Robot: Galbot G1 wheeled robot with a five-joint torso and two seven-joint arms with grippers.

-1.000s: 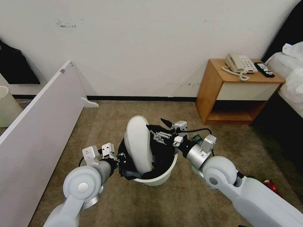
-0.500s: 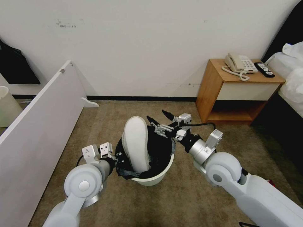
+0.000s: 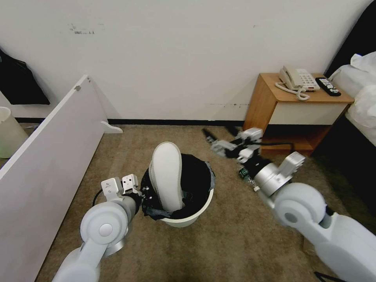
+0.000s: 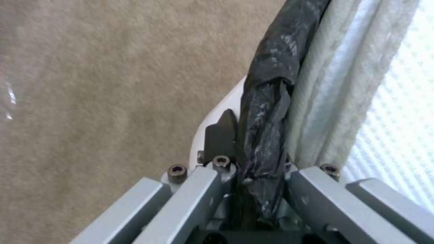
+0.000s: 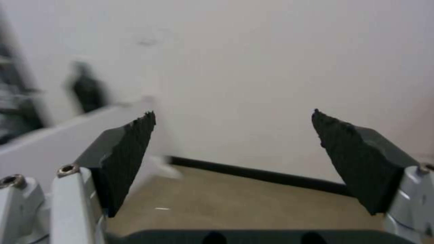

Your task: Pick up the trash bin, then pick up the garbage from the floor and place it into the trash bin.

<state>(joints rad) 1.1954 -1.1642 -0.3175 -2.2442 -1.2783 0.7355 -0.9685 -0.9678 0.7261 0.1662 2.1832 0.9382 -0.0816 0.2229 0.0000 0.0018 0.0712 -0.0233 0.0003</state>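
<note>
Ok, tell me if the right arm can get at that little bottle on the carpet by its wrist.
Probably yes. The right gripper is open and empty, and the bottle lies on bare floor just under that arm's wrist, nothing over it. The arm must pull back and tip down, though, as the bottle sits very close in.

My right tool (image 3: 220,140) hangs in open air above bare floor (image 3: 231,243), its black pads spread wide with nothing between them. Just below my right wrist a small bottle (image 3: 246,175) lies on the carpet. To my right the wooden nightstand (image 3: 270,117) and the bed (image 3: 362,98) wall off that side; to my left the slanted white board (image 3: 47,164) does the same. A white slipper (image 3: 166,174) stands upright in the trash bin (image 3: 188,217), blocking much of its mouth, and my left tool (image 4: 253,169) pinches the rim beside it
</note>
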